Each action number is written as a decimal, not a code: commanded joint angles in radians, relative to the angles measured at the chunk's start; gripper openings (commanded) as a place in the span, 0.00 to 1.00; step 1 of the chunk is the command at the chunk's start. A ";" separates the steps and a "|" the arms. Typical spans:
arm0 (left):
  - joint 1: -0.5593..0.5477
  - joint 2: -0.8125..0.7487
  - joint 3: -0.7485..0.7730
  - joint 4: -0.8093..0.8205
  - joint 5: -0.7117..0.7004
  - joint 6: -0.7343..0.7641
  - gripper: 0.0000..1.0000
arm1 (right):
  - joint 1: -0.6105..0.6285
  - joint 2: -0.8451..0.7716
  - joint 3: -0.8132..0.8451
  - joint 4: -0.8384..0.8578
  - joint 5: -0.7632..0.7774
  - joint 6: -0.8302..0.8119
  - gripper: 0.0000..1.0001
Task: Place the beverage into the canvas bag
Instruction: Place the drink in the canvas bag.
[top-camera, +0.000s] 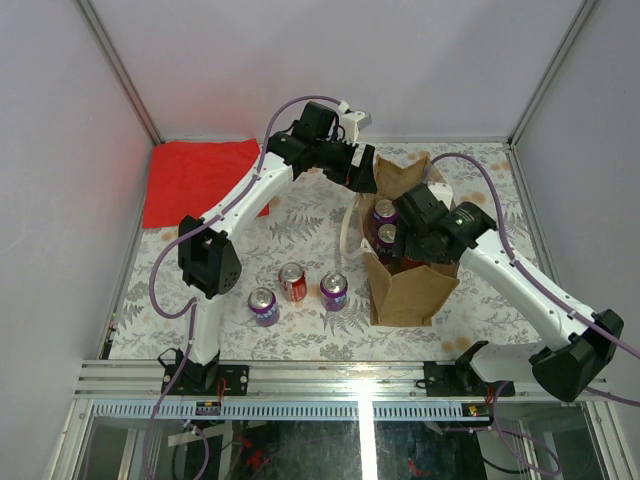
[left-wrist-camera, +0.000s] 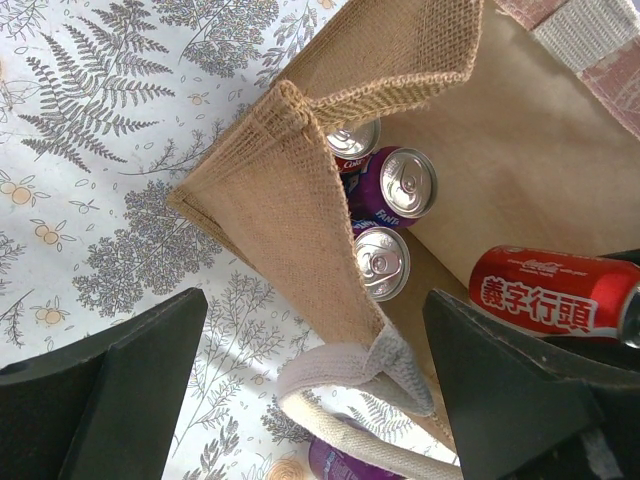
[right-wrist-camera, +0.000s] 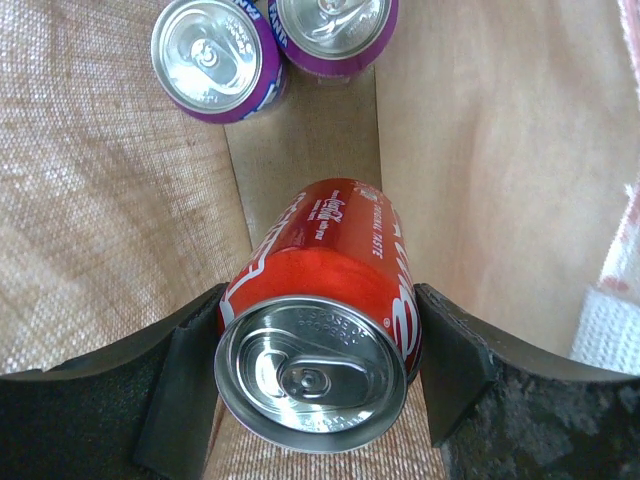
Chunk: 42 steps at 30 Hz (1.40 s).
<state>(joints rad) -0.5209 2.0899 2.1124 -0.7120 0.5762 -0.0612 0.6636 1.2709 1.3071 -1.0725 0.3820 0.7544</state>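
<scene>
Fern-printed tabletop (top-camera: 300, 215): right hand (right-wrist-camera: 320, 370) grips a red cola can (right-wrist-camera: 330, 250) inside the canvas bag (top-camera: 405, 295), above purple cans (right-wrist-camera: 215, 60); left hand (left-wrist-camera: 315, 330) spread open at its rim. Next, likely: lower and release.

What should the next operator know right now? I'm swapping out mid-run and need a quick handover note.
Left gripper: open, straddling a wall of the canvas bag by its handle.
Right gripper: shut on a red cola can, held inside the bag, not yet released.
Done: three cans stand in the bag.
To do: release this can; three more cans wait on the table.
</scene>
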 joint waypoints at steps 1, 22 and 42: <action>0.004 -0.023 0.000 0.002 0.000 0.024 0.89 | -0.026 0.028 0.008 0.103 0.054 -0.024 0.00; 0.040 -0.018 -0.011 0.038 0.027 -0.010 0.90 | -0.113 0.113 -0.088 0.244 0.021 -0.054 0.00; 0.075 -0.008 -0.011 0.052 0.055 -0.019 0.90 | -0.134 0.170 -0.154 0.331 0.140 -0.054 0.00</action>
<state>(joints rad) -0.4583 2.0895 2.1010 -0.7048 0.6086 -0.0727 0.5438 1.4746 1.1664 -0.7925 0.4133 0.6922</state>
